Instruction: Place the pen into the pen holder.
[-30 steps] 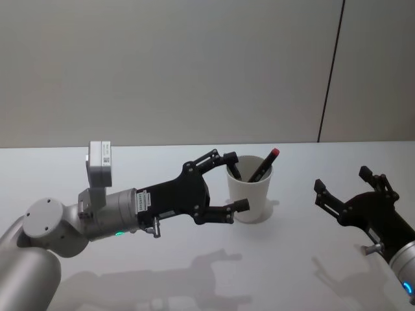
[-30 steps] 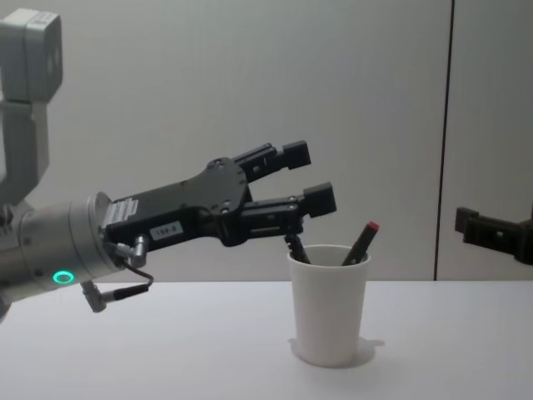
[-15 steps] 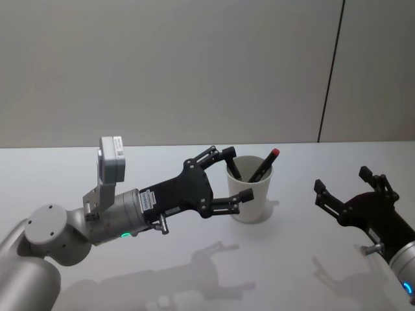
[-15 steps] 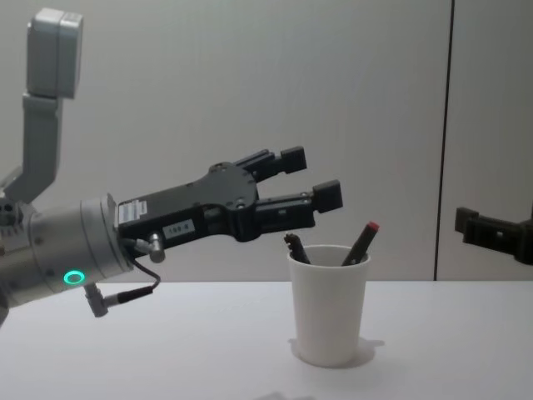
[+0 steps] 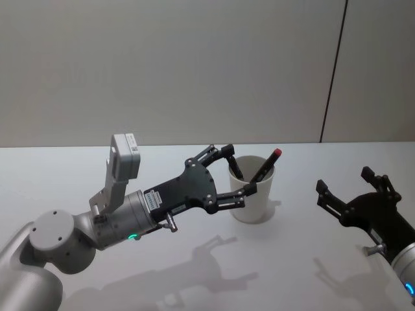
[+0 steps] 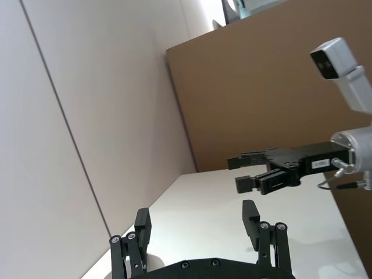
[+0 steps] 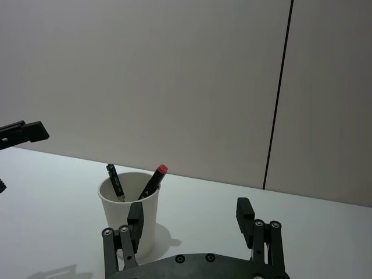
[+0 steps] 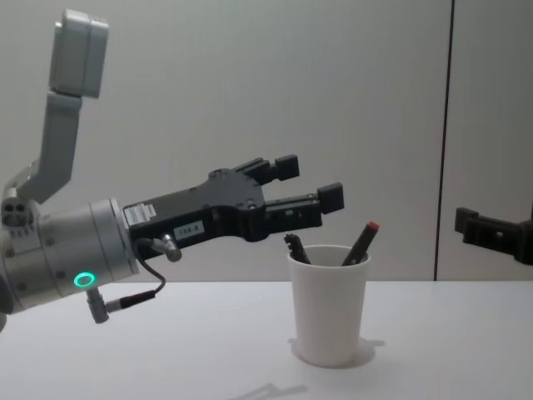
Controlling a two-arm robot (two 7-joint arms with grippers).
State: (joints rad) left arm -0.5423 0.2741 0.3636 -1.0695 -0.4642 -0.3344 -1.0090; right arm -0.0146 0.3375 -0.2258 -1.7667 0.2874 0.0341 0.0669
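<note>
Left gripper is hovering open and empty just above and beside the pen holder, which is standing mid-table. Two pens are already leaning inside: the black pen and the red-capped pen, long axes tilted apart. Right gripper is sitting open, well apart toward the table's right edge. Cup walls are hiding the pens' lower ends.

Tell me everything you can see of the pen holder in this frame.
The pen holder is a plain white tapered cup, paper by its look, with a rolled rim, standing upright on the white table. Two pens lean inside: a black pen and a red-capped pen, both poking above the rim. The open left gripper hovers just above its rim, not touching it.
</note>
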